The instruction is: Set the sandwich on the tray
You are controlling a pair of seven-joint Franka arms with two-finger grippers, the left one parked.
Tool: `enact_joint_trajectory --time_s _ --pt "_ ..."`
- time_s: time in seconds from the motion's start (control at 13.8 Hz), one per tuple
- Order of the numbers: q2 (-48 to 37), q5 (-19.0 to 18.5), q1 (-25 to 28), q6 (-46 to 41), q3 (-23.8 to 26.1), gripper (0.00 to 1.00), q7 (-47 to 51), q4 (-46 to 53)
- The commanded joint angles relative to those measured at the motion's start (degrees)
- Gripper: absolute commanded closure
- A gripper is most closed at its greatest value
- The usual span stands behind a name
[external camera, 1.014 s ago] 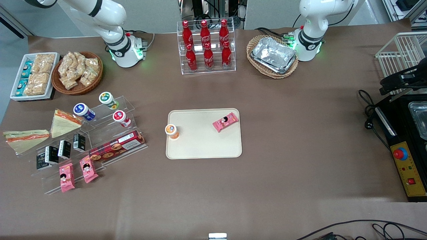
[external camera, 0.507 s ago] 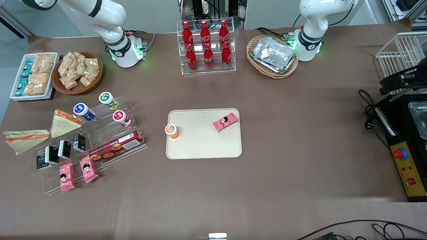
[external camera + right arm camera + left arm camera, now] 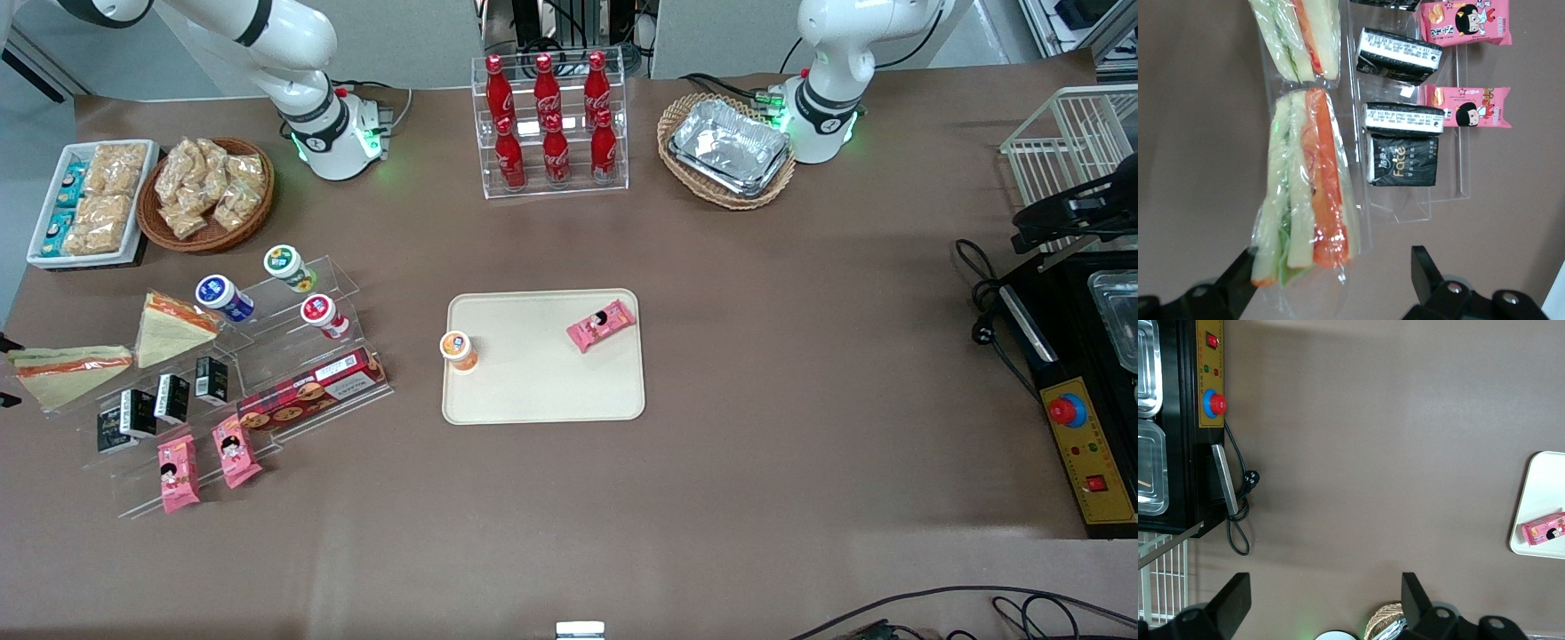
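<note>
Gripper (image 3: pixel 1331 283) open, holding nothing, poised above the sandwich (image 3: pixel 1305 193), one finger to each side of its wide end. Sandwich lies on the clear plastic rack at the working arm's end, its long axis running away from the fingers, well apart from the tray (image 3: pixel 542 391).

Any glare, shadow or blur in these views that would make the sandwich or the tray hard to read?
Right wrist view: the sandwich is sharp, its clear wrap showing only faint sheen, green and orange stripes legible; the open gripper hangs just above its wide end. Front view: even light, soft shadows; the tray is evenly lit, glare only on the foil trays. Left wrist view: the tray's pale corner looks slightly washed out.
</note>
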Motion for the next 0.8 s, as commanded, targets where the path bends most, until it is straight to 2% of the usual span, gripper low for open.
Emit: enact_joint_trajectory --time_s 0.0,0.07,0.14,0.22,0.29,0.36,0.43,0.51,0.58,0.72 --pt "-0.53 1.78 0.79 2.37 0.16 0.01 -1.19 -2.3" --pt "-0.44 1.78 0.97 2.98 0.17 0.02 -1.1 -2.83" --pt "-0.44 1.78 1.14 3.42 0.17 0.14 -1.01 -3.09" --pt "-0.44 1.78 1.67 3.51 0.17 0.39 -0.75 -3.1" --pt "-0.44 1.78 1.76 3.6 0.17 0.57 -0.66 -3.1" --pt "-0.36 1.78 1.76 3.6 0.17 0.65 -0.66 -3.1" --pt "-0.44 1.78 1.76 3.6 0.17 0.76 -0.66 -3.1" --pt "-0.53 1.69 1.76 3.51 0.17 0.92 -0.75 -3.01" --pt "-0.62 1.69 1.67 3.43 0.17 1.0 -1.18 -3.01" --pt "-0.62 1.78 1.58 3.34 0.17 1.0 -1.1 -2.57"
